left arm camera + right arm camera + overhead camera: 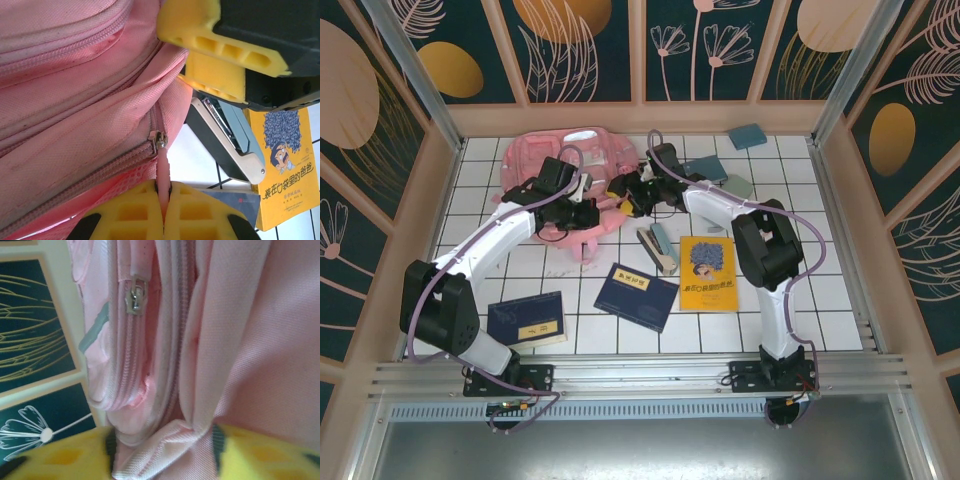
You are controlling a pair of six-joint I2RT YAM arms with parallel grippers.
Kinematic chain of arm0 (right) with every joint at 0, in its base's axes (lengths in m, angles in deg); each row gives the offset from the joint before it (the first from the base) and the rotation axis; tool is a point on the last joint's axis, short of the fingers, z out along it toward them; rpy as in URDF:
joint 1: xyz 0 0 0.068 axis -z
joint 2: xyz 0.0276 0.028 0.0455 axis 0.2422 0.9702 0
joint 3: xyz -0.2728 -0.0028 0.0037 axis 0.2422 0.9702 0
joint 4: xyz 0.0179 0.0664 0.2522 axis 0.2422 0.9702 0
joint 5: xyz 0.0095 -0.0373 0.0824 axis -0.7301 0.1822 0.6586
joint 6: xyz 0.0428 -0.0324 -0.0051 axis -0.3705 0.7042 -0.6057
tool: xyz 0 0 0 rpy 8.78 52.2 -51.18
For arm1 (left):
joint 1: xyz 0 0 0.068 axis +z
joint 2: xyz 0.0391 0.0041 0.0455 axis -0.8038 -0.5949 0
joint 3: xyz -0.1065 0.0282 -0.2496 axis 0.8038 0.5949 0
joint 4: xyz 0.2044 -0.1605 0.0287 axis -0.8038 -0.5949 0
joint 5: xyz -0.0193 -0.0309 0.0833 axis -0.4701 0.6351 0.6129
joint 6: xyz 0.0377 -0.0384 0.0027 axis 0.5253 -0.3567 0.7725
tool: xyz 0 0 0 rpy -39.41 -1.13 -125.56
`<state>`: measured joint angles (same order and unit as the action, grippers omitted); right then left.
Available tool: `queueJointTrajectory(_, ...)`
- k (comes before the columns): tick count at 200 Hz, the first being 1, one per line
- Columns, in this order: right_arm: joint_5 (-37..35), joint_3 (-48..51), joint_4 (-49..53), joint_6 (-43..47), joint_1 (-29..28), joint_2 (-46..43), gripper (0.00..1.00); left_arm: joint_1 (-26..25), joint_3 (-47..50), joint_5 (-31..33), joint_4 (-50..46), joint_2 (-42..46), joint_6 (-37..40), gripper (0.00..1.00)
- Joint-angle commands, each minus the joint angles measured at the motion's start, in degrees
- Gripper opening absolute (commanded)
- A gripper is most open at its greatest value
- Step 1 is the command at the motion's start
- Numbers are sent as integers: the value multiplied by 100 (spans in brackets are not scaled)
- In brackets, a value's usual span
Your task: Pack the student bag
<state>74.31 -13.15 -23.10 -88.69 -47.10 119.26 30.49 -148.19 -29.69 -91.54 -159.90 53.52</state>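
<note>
Nearest the arm bases, two dark blue books lie flat on the white tiled tabletop (820, 290): one at the left (527, 320), one near the centre (636, 295). A yellow book (708, 272) lies just right of the centre one. Beyond them sits a beige and dark oblong item (658, 250), possibly a stapler.

Further back, the left gripper (163, 197) has its yellow fingers (125, 215) pressed together on a pink pull tab (164, 167). The tab hangs from a metal zipper slider (159, 139) on the student bag (560, 160). The zipper teeth left of that slider are closed.

The right gripper (165, 455) is at the bag's right edge. A fold of pink fabric lies between its fingers (65, 457), which stand partly apart. Whether they clamp it cannot be told. A second slider (134, 297) sits on a zipper above them.

The student bag lies flat at the far left-centre of the tabletop. Its contents cannot be made out.

Two teal notebooks and a pale grey-green item lie at the far right (748, 135), (705, 168), (736, 186).
</note>
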Motion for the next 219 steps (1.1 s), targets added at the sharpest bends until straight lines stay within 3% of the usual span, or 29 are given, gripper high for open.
queueJointTrajectory(1,277,-358,-501,-293,-132,259,37,-70,-193,-300,197,235,149,0)
queueJointTrajectory(25,35,-759,-168,-116,-111,395,0,-73,-75,-286,156,267,186,0)
queueJointTrajectory(113,-245,-811,570,729,529,195,0,-73,397,727,-222,335,264,0)
queueJointTrajectory(219,-397,-1155,962,1154,845,286,0,2,973,1037,-311,724,83,0)
